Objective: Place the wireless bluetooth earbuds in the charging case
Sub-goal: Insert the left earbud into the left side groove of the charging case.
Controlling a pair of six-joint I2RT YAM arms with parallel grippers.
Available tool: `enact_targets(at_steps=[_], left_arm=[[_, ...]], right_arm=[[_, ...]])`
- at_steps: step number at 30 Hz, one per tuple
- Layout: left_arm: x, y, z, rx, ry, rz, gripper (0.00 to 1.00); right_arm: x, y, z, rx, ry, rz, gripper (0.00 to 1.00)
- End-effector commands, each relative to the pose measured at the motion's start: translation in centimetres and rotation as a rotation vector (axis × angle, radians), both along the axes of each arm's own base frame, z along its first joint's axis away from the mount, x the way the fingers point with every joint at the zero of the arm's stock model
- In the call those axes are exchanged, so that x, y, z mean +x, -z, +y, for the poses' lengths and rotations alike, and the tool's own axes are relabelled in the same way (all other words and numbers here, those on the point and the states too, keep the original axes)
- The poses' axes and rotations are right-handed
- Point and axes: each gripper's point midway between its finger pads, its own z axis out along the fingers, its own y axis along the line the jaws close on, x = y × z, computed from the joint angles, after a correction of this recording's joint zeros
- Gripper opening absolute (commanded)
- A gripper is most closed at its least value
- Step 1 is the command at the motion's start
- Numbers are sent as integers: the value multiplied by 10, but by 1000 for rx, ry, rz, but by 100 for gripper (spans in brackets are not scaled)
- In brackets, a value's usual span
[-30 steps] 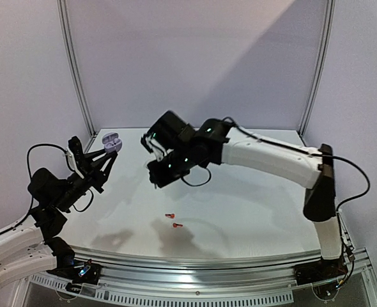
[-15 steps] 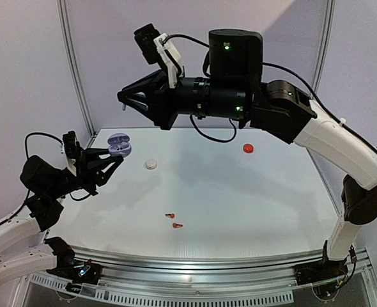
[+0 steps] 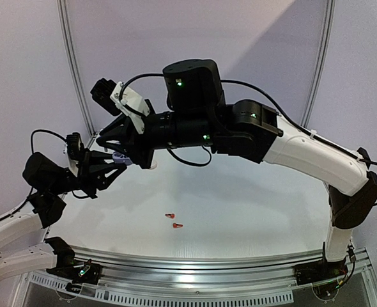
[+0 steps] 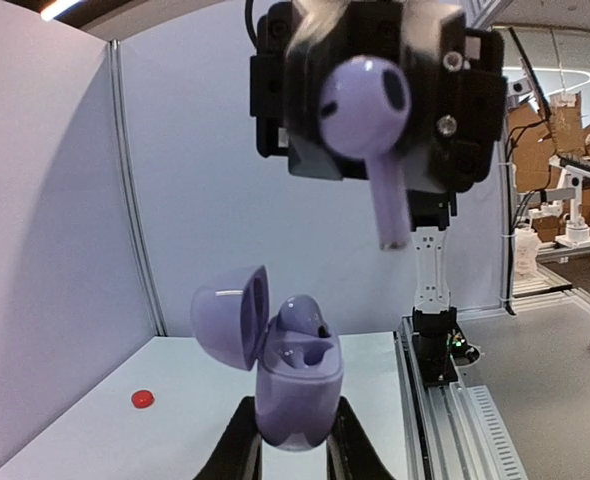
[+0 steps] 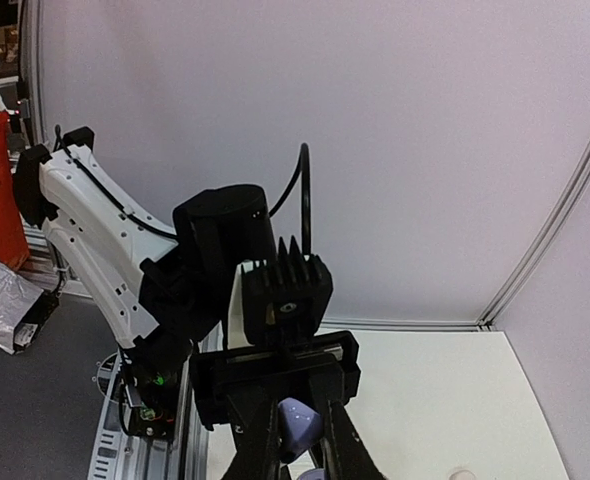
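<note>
In the left wrist view, my left gripper (image 4: 295, 440) is shut on the lavender charging case (image 4: 297, 395), holding it upright in the air with the lid (image 4: 230, 315) swung open. One lavender earbud (image 4: 303, 312) sits in a socket of the case. Straight above the case my right gripper (image 4: 370, 105) is shut on a second lavender earbud (image 4: 367, 95), stem pointing down and clear of the case. From above, both grippers meet at the table's left, with the case (image 3: 118, 155) between them. Two red-orange earbuds (image 3: 170, 215) (image 3: 177, 225) lie on the table.
A red round case (image 4: 143, 399) lies on the table behind the held case. A white round case (image 5: 462, 474) shows at the bottom edge of the right wrist view. The right arm (image 3: 291, 144) spans the table from right to left, and the rail (image 3: 207, 262) runs along the near edge.
The right arm rose from low over the table's middle, swung high, then came down to the left above the held case. The left gripper kept hold of the case and shifted little.
</note>
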Motion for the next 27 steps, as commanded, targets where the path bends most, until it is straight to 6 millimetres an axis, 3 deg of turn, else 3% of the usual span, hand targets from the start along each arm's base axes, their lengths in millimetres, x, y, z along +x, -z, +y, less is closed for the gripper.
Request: enact_targets(at_steps=[1, 6, 14, 27], left_arm=[[-6, -13, 2, -12, 27, -18, 0], [-7, -14, 1, -9, 39, -27, 0], [-8, -14, 1, -1, 45, -35, 0], [-6, -15, 1, -7, 30, -37, 0]], right_arm=[[-1, 3, -11, -58, 24, -43, 0], [3, 15, -14, -103, 52, -62, 0], [14, 4, -24, -59, 127, -102, 0], [10, 16, -24, -103, 104, -104, 0]])
